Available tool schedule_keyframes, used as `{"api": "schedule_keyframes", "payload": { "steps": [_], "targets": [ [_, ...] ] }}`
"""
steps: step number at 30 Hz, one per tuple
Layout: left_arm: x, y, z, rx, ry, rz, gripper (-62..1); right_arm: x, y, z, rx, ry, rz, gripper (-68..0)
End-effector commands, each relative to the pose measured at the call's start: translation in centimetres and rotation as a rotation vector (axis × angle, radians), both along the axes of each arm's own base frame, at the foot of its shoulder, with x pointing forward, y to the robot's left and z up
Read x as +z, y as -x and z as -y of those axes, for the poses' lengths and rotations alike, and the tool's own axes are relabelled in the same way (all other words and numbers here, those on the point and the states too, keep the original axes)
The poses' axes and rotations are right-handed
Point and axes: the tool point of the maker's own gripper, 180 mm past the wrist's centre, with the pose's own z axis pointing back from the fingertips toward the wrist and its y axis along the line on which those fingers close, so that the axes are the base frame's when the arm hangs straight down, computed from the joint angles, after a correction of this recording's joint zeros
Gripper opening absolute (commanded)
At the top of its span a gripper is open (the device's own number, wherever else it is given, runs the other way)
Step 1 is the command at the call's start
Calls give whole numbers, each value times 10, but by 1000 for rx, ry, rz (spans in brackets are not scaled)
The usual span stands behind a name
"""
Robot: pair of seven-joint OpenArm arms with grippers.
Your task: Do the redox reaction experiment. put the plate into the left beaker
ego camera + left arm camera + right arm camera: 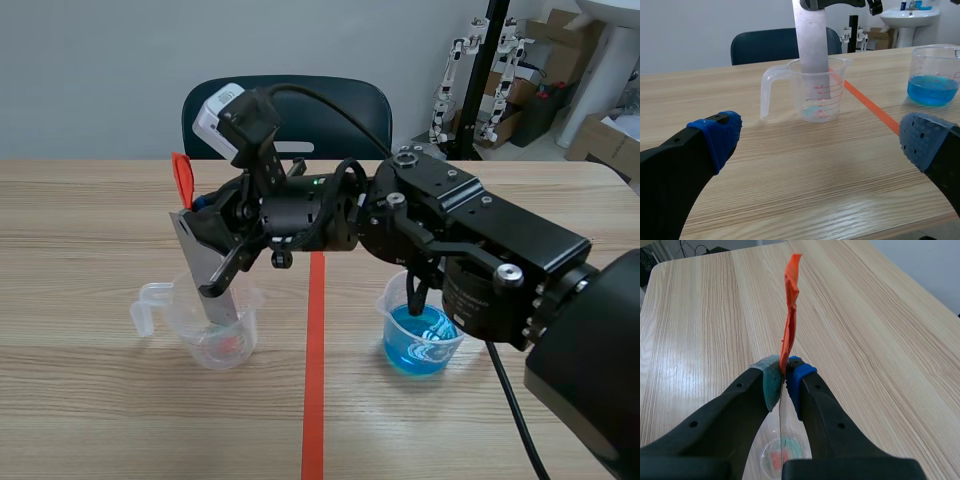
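Right tool (785,376) pinches the metal plate (197,262), lower end inside the left beaker (222,345) (insertion step). Next, likely a gentle release; left tool (822,140) stands spread.

On your worktop (90,230) you have two beakers, one clear beaker (218,340) and one blue-filled beaker (420,340), one metal plate (195,250) carrying one orange tag (182,178), two hands, a left hand (822,140) and a right hand (785,375), and one chair (330,110) behind.

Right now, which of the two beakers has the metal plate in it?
The clear beaker left of the tape line; the plate stands in it. The other beaker holds blue liquid.
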Motion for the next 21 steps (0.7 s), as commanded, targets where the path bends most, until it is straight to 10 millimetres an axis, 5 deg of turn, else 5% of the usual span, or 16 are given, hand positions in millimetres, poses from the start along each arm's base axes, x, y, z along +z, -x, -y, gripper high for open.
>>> {"api": "schedule_keyframes", "payload": {
  "steps": [1, 16, 18, 21],
  "targets": [
    [4, 3, -3, -5, -3, 15, 14, 15, -7, -4, -1, -29, 32, -671],
    [4, 3, -3, -5, -3, 15, 14, 6, -5, -6, 15, 18, 74, -655],
    [4, 3, -3, -5, -3, 15, 14, 4, -6, -6, 19, 36, 91, -567],
    [4, 3, -3, -5, -3, 15, 14, 2, -6, -5, 21, 49, 107, -286]
  ]
}}
